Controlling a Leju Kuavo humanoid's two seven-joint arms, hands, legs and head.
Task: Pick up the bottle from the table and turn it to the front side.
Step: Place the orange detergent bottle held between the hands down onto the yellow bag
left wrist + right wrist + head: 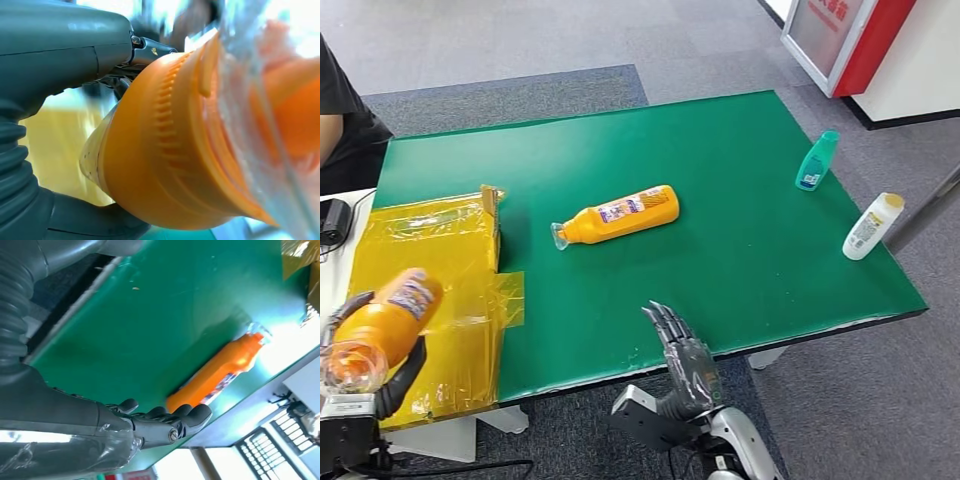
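Left robot hand (376, 375): holds 1 orange bottle (392, 315) off the surface, tilted, clear-wrapped cap end toward the camera, label end pointing away; fingers wrap its underside. You see it above the yellow taped box (448, 250) at the near-left corner of the green surface (743, 150).

Right robot hand (682, 355): holds nothing, fingers extended and slightly apart, hovering at the near edge of the green surface, well short of the second orange bottle (622, 215).

Risks, as judged from here:
- Slip. The hold sits low near the neck with the heavier body cantilevered out; turning the wrist could let the smooth plastic roll out of the fingers.
- Wrong face. You cannot tell from these views whether the front label faces outward, so the turn may stop short or overshoot.
- Drop onto the yellow taped box, then a roll off the nearby edge.

Other items, placed from the second orange bottle, which lies on its side mid-surface:
- 1 teal bottle (816, 162), far to its right, near the far edge.
- 1 white bottle (872, 226) with yellow cap, further right, at the right edge.
- 1 person's arm (331, 135), far left, beyond the surface.

The yellow taped box stands between the left robot hand and open surface.
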